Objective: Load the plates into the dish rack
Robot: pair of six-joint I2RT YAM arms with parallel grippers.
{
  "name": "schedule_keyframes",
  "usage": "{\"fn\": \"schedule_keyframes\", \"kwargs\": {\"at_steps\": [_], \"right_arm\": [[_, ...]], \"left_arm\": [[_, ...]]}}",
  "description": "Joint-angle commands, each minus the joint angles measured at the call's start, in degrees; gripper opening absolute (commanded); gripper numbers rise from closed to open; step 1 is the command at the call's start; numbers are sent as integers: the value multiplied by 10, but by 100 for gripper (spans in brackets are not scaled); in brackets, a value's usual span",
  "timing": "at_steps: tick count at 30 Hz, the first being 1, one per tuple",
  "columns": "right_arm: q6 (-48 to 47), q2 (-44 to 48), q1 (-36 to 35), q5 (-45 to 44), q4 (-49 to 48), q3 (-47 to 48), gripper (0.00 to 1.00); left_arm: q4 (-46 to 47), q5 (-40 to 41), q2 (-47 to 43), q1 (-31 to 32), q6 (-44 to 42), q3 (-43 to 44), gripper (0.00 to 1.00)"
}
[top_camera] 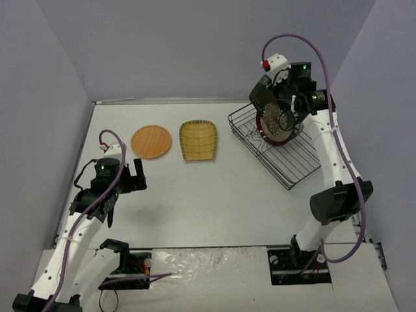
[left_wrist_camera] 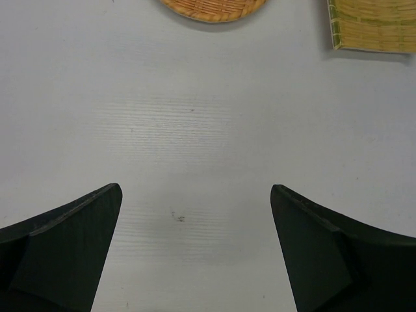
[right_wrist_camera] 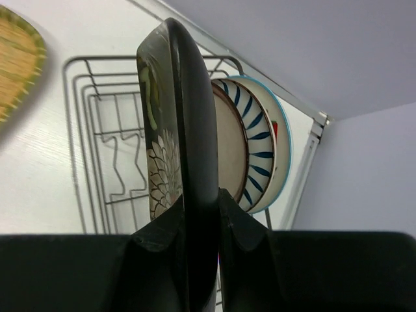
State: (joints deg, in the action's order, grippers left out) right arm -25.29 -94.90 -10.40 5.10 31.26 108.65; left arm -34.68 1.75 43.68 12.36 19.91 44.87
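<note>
The right gripper (right_wrist_camera: 198, 218) is clenched on the upper edge of a black flowered plate (right_wrist_camera: 185, 123), holding it upright on edge over the wire rack (top_camera: 289, 162), which sits askew at 2 o'clock on the white table (top_camera: 214, 201). In the right wrist view, three plates stand on edge just beyond it at the rack's far end: a cream plate (right_wrist_camera: 229, 146), a dark-striped plate (right_wrist_camera: 257, 140) and a white plate with a teal rim (right_wrist_camera: 282, 140). Whether the black plate touches the wires cannot be told. A round orange plate (top_camera: 151, 140) at 10 o'clock and a square yellow plate (top_camera: 197, 140) at 12 o'clock lie flat, side by side and apart. The left gripper (left_wrist_camera: 195, 192) hangs at 9 o'clock, jaws spread wide and gripping nothing, with both flat plates beyond its tips.
</note>
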Motion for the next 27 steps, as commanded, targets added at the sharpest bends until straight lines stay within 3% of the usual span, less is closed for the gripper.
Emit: {"fn": "schedule_keyframes", "kwargs": {"at_steps": [1,7,27], "right_arm": [[-86,-22,8,-71,-76,56,0],[-119,-53,8,-96,-76,55,0],[-122,-92,20,-27,-94,-14,0]], "left_arm": [[30,22,0,-3,-21,21,97],[41,12,-2,-3,-17,19,97],[50,3,-16,-4,-16,15,97]]}}
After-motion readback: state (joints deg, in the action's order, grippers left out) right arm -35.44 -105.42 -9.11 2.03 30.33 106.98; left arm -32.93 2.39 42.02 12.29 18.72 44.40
